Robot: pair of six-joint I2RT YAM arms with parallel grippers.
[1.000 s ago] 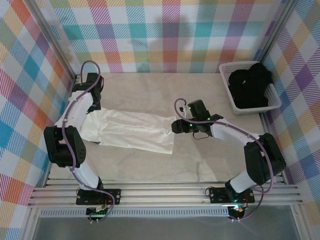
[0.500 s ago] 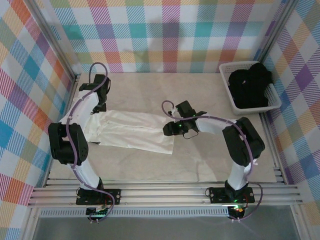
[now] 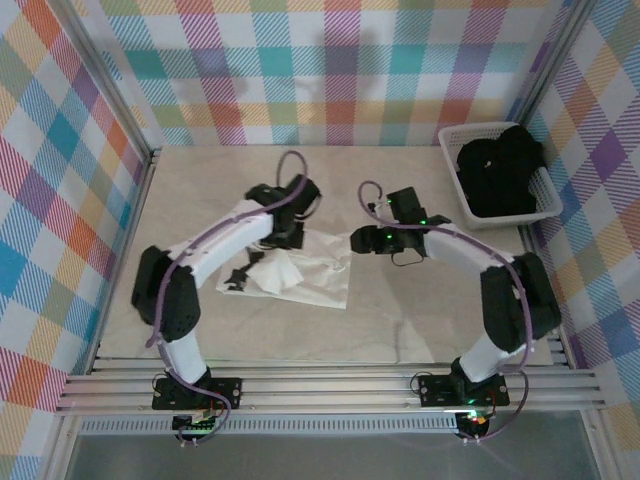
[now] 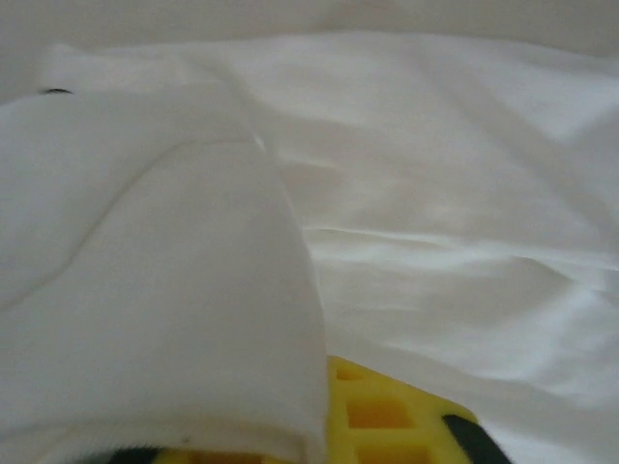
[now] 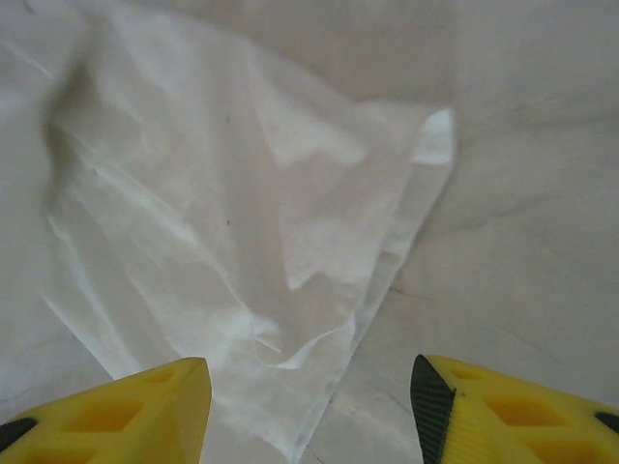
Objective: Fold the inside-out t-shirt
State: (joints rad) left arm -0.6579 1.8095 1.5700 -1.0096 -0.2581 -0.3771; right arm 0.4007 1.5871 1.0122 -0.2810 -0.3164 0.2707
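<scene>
Handling: the white short-sleeved t-shirt of thin soft cloth reads as light and limp. It will likely sag and crease from any pinch point, and slide easily over the smooth beige table top.
Where to take hold: a hem edge or a corner looks best, pinched through both layers. A grip in mid-panel would probably lift a single layer and bunch the rest.
Look of the shirt: a black print. It lies rumpled and partly doubled over itself, with soft ridges and shadowed creases. One pointed corner with a stitched edge lies flat toward the right arm.
Place of the shirt: on the table a little left of the middle, beneath the left forearm and just beside the right arm's fingers, well apart from the white plastic basket in the far right corner.
Left gripper: low over the shirt's far side. In the wrist view a fold of cloth drapes across it and hides the jaws, leaving one yellow finger showing. It is clamped on the fold.
Right gripper: fingers stand apart with nothing between them, poised above the shirt's corner.
</scene>
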